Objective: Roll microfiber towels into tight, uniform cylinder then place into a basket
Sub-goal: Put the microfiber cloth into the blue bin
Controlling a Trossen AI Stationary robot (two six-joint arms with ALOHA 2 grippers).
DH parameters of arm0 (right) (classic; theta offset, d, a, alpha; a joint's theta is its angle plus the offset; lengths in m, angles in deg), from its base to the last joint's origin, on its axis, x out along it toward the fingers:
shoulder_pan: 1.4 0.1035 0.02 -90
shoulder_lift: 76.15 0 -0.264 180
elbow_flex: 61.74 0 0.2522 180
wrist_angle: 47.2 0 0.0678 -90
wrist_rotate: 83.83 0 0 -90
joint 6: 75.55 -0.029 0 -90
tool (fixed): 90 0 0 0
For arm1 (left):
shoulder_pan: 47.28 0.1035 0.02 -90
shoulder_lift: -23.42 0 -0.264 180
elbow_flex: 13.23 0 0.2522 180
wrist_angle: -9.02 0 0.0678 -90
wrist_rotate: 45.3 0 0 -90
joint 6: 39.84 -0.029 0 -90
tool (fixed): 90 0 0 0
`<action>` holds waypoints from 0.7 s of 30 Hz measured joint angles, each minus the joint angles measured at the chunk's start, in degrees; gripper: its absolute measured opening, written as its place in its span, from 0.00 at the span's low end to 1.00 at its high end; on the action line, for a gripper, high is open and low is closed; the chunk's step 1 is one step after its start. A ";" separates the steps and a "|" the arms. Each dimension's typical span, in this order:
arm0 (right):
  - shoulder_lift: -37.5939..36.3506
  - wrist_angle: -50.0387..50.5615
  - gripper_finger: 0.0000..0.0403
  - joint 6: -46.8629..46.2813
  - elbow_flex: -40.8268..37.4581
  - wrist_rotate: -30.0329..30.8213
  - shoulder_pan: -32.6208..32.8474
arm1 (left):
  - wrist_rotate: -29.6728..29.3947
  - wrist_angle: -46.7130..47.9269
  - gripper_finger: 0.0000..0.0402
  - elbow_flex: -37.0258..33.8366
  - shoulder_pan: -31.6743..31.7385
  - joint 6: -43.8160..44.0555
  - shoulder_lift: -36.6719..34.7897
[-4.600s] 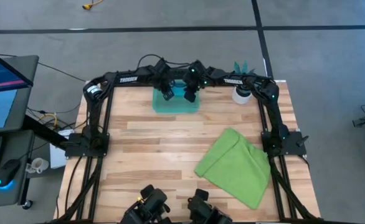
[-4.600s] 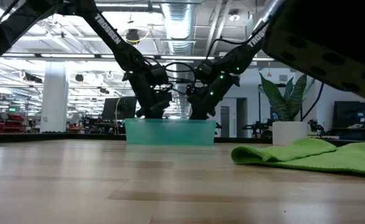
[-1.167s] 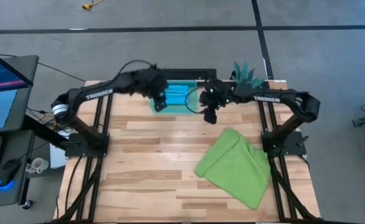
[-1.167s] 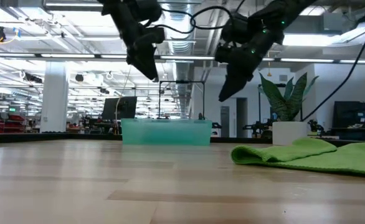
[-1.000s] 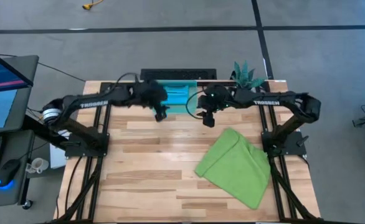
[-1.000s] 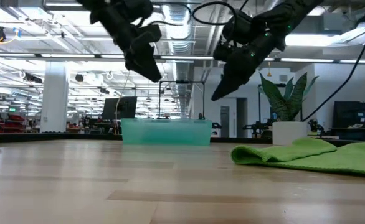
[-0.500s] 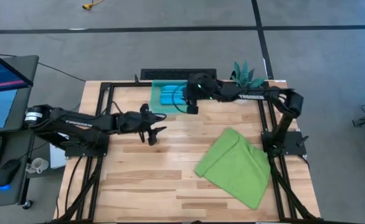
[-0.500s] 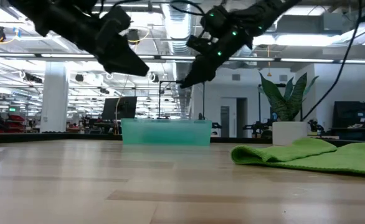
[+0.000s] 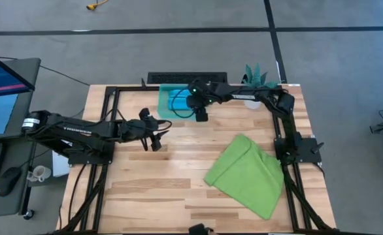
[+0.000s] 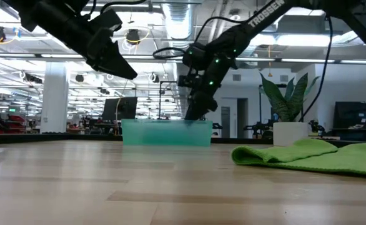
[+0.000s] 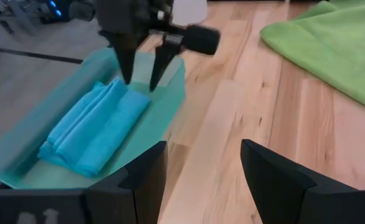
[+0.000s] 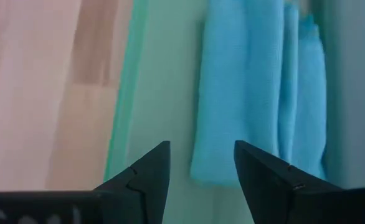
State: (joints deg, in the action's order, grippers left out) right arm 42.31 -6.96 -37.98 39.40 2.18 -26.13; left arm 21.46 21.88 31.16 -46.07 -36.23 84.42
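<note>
Both arms have moved since half a second ago: your left gripper has pulled a bit further back over the bare wood, and your right gripper has swung down to the basket. Going left to right now. Your left gripper hangs above the table, its claw open and holding nothing. Next comes the teal basket at the far edge, with the blue towel lying inside it, folded more than rolled. Your right gripper is just over the basket's near side, claw open and empty too. Farther right, the green towel lies flat and unrolled, well apart from both claws. Watch out: if your right claw dips lower, it can bump the basket wall and push the basket, or snag the blue towel and pull it loose.
</note>
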 joint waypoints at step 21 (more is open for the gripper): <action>1.93 7.15 0.50 5.73 6.36 -1.63 -0.67 | -1.47 -0.26 0.49 0.00 0.11 0.72 0.00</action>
State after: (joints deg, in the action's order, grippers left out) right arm 44.23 0.19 -32.25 45.76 0.55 -26.80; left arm 19.98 21.62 31.16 -45.96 -35.50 84.42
